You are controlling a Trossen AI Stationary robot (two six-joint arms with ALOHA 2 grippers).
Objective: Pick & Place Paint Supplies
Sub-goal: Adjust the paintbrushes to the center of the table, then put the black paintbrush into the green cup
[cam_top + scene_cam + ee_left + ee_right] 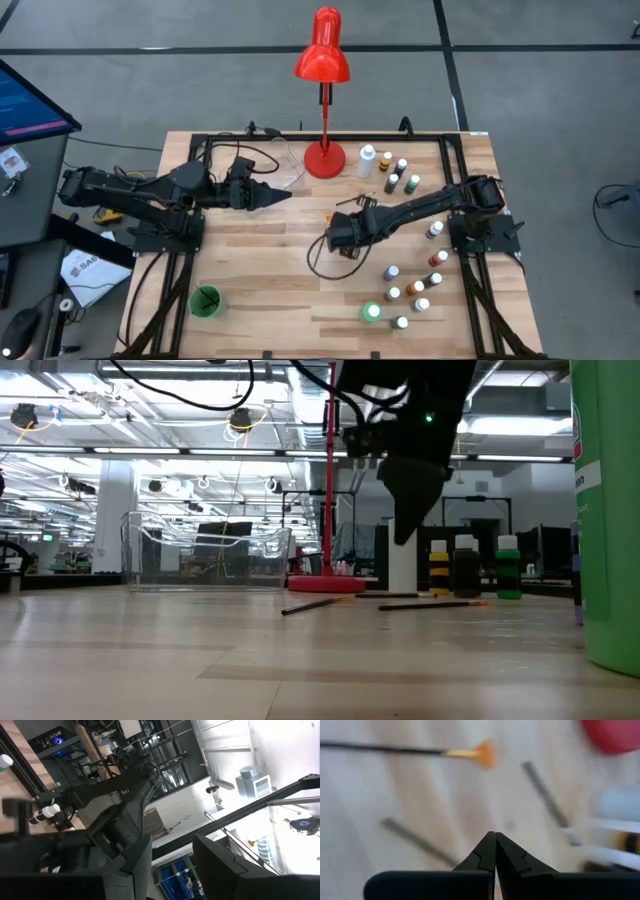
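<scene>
The right end effector (331, 237) hangs over the middle of the desk (260, 300) with its fingers pressed together and nothing between them. In the right wrist view it points down at the wood, close to a thin brush with an orange tip (480, 753). This placement suggests an approach to a brush, though the fingers must part before any grasp.

The left end effector (283, 196) is raised at the left of the desk, pointing toward the centre. Its fingers stand partly apart; whether anything sits between them cannot be told.

The paint bottles stand in two groups. One cluster (393, 172) sits at the far side, just right of the red lamp base (323, 158). A second group (415, 288) is scattered along the near right. A green cup (206, 301) stands at the near left, probably the receptacle for brushes.
</scene>
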